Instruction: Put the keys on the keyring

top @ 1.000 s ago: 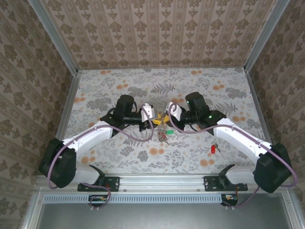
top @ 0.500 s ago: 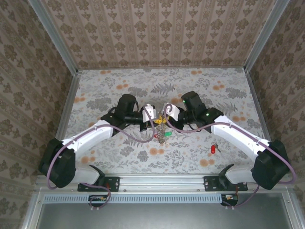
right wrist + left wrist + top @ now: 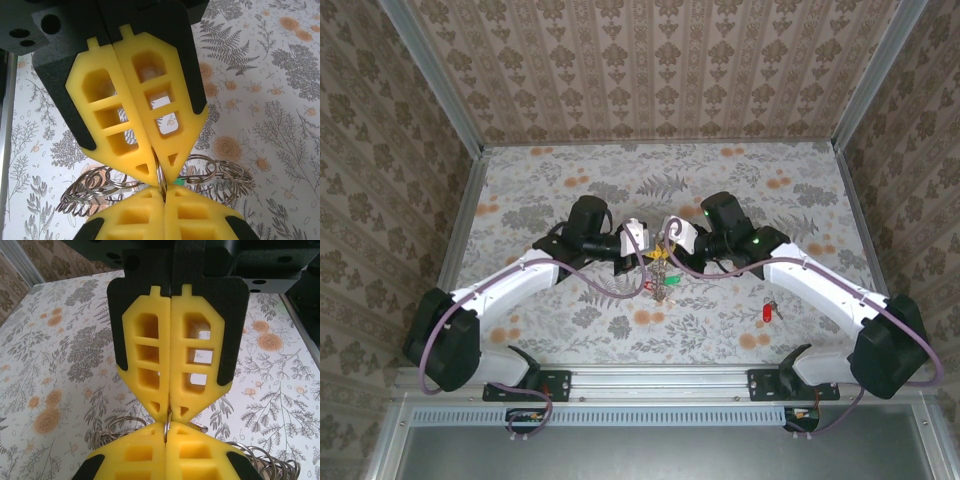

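Above the table point(image 3: 520, 200), top view: within the last second both arms drew inward, then settled. The left gripper point(image 3: 642, 243) and right gripper point(image 3: 671, 238) meet tip to tip on the raised keyring point(image 3: 658, 262), with keys point(image 3: 669, 281) dangling beneath it. A red key point(image 3: 767, 312) lies well apart, so threading appears unfinished. Left wrist view: the left gripper point(image 3: 169, 412) is closed on the keyring point(image 3: 167, 426). Right wrist view: the right gripper point(image 3: 159, 172) likewise pinches the keyring point(image 3: 161, 179). No legible writing or brand appears.
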You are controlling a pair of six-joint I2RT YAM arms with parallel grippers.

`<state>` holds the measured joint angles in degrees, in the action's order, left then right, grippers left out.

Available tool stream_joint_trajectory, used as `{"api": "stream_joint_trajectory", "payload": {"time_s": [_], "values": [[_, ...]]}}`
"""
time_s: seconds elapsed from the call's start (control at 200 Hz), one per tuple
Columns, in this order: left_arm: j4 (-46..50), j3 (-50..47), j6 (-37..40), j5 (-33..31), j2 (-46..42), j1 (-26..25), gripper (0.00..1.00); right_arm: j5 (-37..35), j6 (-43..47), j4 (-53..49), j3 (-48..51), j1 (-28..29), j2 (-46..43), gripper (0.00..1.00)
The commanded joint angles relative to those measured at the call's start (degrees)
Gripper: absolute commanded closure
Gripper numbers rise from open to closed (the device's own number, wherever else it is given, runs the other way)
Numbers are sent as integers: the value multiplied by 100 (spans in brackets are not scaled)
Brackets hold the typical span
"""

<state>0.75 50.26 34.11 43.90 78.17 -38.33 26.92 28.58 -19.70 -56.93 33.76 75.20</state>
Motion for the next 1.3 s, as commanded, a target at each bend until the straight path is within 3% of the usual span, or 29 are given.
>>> {"api": "stream_joint_trajectory", "payload": {"time_s": [0.0, 0.28, 0.635, 0.745, 0.91, 1.02, 1.1, 1.295], "values": [[-330, -54, -302, 413, 98, 78, 100, 66, 26, 515, 167, 26, -293, 98], [-2128, -568, -1456, 1057, 12, 286, 100, 398, -325, 1416, 729, -104, -227, 88], [-2890, -790, -1925, 1347, -56, 404, 100, 843, -406, 1724, 885, -360, -149, 84], [-2875, -780, -1934, 1420, -39, 405, 100, 956, -506, 1886, 879, -396, -130, 88], [-2819, -813, -1908, 1396, -70, 405, 100, 1040, -679, 2106, 860, -423, -171, 100], [-2516, -765, -1743, 1290, -125, 405, 99, 923, -578, 1829, 744, -425, -146, 100], [-1793, -653, -1288, 1091, -230, 405, 85, 825, -488, 1514, 606, -418, -155, 100], [43, -210, -142, 588, -303, 405, 77, 543, -149, 647, 225, -319, -138, 100]]}}
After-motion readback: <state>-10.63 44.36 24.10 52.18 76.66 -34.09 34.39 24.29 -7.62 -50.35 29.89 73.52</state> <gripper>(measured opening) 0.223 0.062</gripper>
